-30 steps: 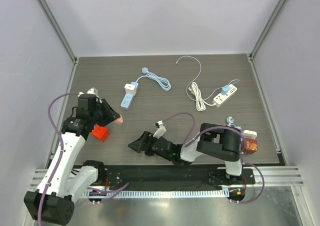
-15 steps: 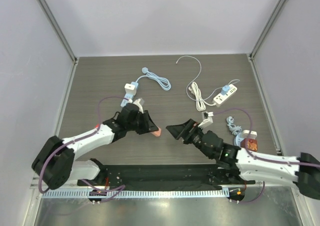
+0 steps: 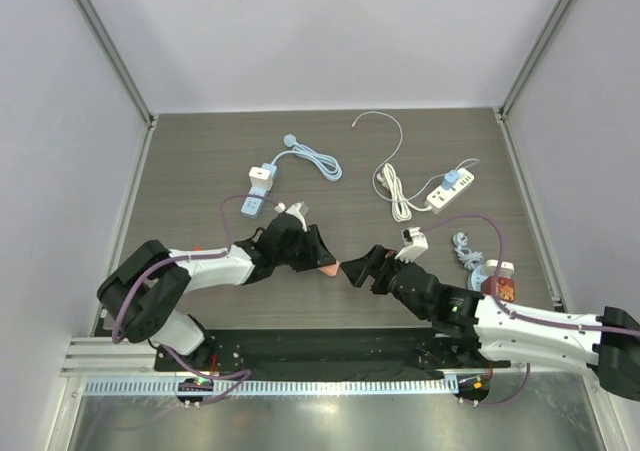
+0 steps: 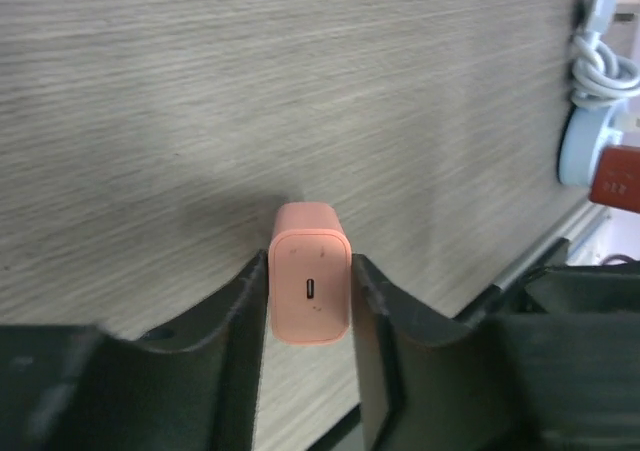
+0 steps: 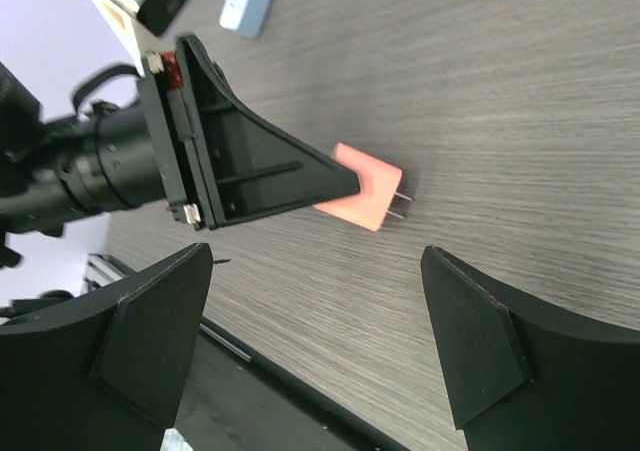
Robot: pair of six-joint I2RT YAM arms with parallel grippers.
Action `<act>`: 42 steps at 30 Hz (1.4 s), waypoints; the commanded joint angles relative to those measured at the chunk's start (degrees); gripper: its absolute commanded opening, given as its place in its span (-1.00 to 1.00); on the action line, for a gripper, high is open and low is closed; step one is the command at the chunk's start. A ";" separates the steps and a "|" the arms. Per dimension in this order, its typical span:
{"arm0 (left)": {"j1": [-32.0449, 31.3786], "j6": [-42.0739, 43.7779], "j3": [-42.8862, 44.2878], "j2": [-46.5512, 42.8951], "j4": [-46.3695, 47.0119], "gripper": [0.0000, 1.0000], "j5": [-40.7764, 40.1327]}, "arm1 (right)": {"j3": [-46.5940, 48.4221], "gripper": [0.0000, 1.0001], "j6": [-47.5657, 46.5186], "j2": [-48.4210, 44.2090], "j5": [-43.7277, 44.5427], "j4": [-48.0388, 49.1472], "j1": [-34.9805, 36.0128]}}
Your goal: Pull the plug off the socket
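Left gripper (image 4: 309, 267): we are clamping the pink plug (image 4: 310, 289) over the middle of the table (image 3: 200, 161).
Right gripper (image 5: 318, 261): we are holding it spread wide, facing the plug's prongs.
Table: grey woodgrain is carrying a blue power strip (image 3: 254, 199) and a white power strip (image 3: 452, 193) farther back.
Walls (image 3: 320, 41): pale panels are enclosing three sides.

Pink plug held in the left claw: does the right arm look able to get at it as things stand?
Probably yes. The right claw stands open facing the pink plug, whose pronged end sticks out past the left claw, with only table between. The left claw does cover two of its sides.
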 commanded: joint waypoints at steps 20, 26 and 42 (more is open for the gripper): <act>19.16 25.40 23.51 -19.24 -43.38 0.95 -18.64 | 27.96 0.83 -11.67 39.24 -9.10 11.88 -5.84; 26.19 28.93 36.08 -3.08 -45.93 0.99 -12.16 | 38.86 0.80 -8.24 53.07 -12.83 19.44 -9.01; 33.41 31.65 46.65 18.39 -42.69 0.92 -8.99 | 41.24 0.59 -6.48 81.99 -19.86 54.87 -9.19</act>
